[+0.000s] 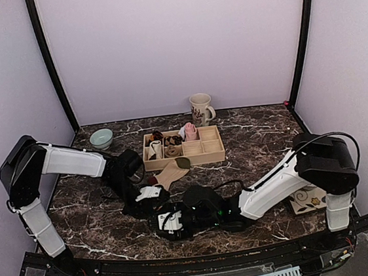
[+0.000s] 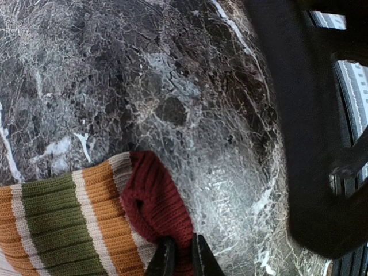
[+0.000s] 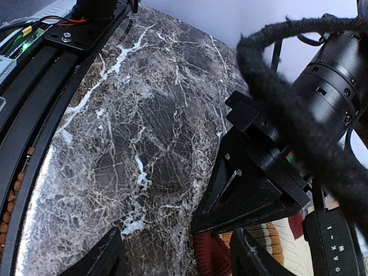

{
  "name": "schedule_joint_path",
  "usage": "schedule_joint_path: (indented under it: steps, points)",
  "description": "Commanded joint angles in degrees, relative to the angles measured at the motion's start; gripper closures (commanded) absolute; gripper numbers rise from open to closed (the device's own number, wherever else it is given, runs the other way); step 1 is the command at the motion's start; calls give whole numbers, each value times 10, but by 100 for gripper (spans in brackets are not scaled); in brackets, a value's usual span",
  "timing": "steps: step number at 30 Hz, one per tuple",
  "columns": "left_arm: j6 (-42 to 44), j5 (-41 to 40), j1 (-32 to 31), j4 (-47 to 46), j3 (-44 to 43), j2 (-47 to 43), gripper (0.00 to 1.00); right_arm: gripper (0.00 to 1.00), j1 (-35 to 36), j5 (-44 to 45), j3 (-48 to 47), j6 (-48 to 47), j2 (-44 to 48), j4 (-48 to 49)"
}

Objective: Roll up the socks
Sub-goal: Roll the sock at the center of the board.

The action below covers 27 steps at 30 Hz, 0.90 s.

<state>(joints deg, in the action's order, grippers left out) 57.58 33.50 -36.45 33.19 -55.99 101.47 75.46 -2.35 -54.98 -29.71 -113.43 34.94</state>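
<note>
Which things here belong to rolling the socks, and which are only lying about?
For the job: striped sock, its dark-red cuff pinched by the left gripper.
Only lying about: wooden tray with small bundles, mug, bowl, patterned card.

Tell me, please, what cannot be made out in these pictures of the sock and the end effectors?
Striped sock: left wrist view, cut off by the left and bottom edges; top view, the grip on its cuff hidden by the left arm.
Right end effector: right wrist view, fingertips cut off by the bottom edge, so contact with the cuff is unclear.
Pink item in the tray: top view, too small to identify.
</note>
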Motion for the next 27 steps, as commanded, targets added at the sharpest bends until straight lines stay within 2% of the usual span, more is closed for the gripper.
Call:
schedule_joint_path:
  steps: [1, 12, 27]
  points:
    - [33, 22, 8, 61, -6, 10, 87, 38, -19, -49, -25, -16, -19, -7]
    - [69, 63, 27, 137, -55, 57, 86, 44, -30, -41, -36, -24, -45, -32]
    - [85, 69, 27, 162, -82, 87, 85, 58, -30, -17, -64, -23, -78, -40]
